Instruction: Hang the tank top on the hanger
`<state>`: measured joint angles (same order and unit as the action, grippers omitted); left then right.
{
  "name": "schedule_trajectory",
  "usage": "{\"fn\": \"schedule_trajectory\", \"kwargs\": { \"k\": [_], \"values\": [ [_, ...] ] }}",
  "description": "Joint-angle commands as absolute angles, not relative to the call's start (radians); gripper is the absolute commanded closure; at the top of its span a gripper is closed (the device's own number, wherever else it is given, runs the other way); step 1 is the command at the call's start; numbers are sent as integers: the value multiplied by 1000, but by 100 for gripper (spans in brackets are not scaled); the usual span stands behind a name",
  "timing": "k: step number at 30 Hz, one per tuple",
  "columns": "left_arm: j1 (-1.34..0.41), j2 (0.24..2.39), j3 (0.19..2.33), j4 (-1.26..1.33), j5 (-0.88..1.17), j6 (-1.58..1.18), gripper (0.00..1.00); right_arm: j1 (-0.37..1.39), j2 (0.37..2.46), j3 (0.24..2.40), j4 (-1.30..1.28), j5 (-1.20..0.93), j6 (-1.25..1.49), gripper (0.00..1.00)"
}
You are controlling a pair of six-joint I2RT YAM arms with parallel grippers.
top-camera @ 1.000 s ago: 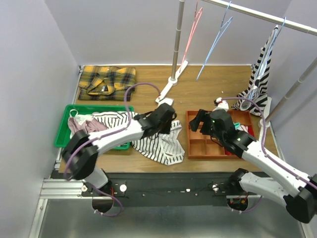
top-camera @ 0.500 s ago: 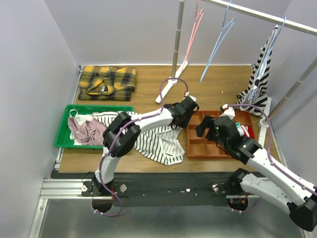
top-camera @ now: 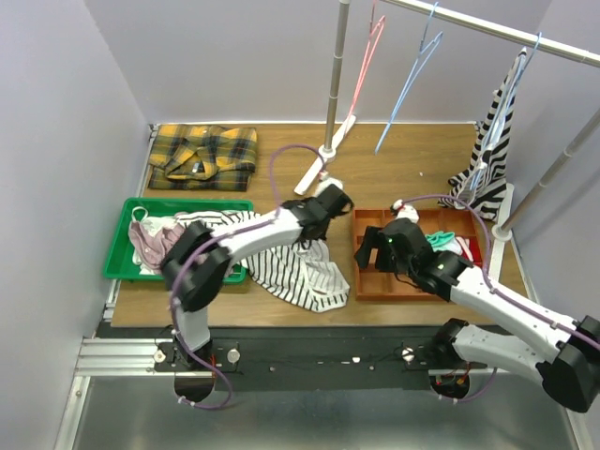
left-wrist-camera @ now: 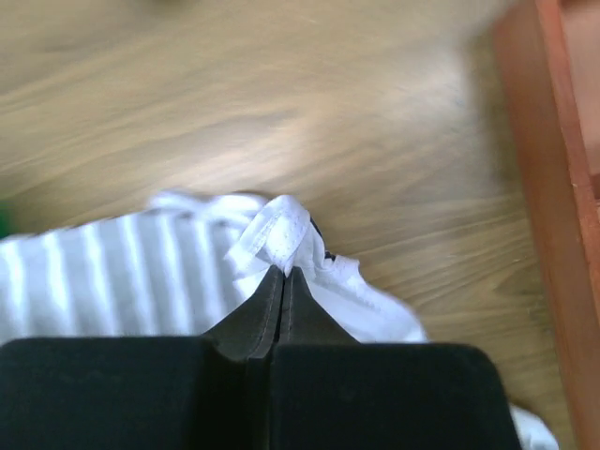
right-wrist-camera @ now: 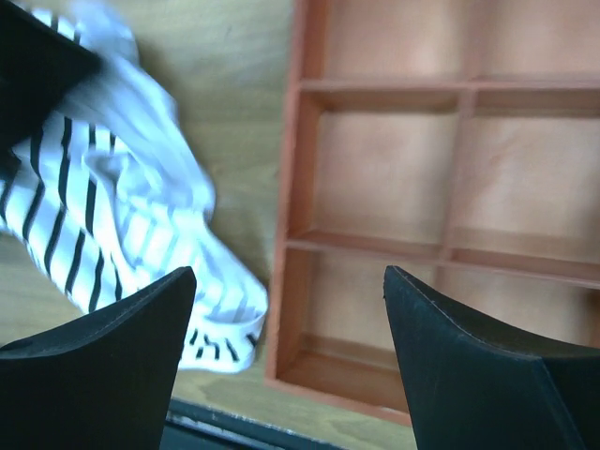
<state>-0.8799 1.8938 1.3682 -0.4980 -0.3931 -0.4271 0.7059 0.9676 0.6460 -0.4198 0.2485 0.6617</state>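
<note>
The tank top point(top-camera: 292, 270), white with thin dark stripes, lies crumpled on the wooden table between the green bin and the orange tray. My left gripper point(top-camera: 322, 208) is at its far edge. In the left wrist view this gripper point(left-wrist-camera: 284, 271) is shut on a raised white fold of the tank top point(left-wrist-camera: 274, 230). My right gripper point(top-camera: 371, 246) hangs open over the orange tray's left rim; in its own view the right gripper point(right-wrist-camera: 287, 274) holds nothing and the tank top point(right-wrist-camera: 103, 211) lies to its left. The light-blue hanger point(top-camera: 406, 82) hangs from the rail at the back.
The orange compartment tray point(top-camera: 364, 281) sits right of the cloth, with small items at its far right. A green bin point(top-camera: 141, 205) holds pinkish cloth. A yellow plaid shirt point(top-camera: 202, 155) lies at back left. A pink hanger point(top-camera: 361, 70), rack pole point(top-camera: 334, 84) and broad-striped garment point(top-camera: 491, 150) stand behind.
The left gripper swung right toward the tray with jaws apart, then came back left and shut on the tank top's edge. The right gripper drifted slightly left and nearer, still open.
</note>
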Motion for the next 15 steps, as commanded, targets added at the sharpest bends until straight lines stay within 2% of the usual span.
{"fn": "schedule_trajectory", "kwargs": {
  "k": [1, 6, 11, 15],
  "values": [
    [-767, 1580, 1203, -446, -511, -561, 100, 848, 1041, 698, -379, 261, 676, 11],
    [-661, 1341, 1074, -428, -494, -598, 100, 1000, 1202, 761, -345, 331, 706, 11],
    [-588, 1246, 1017, -445, -474, -598, 100, 1009, 1333, 781, -278, 336, 721, 12],
    [-565, 1223, 997, -445, -453, -592, 100, 1009, 1371, 801, -262, 420, 736, 12]
  ]
}}
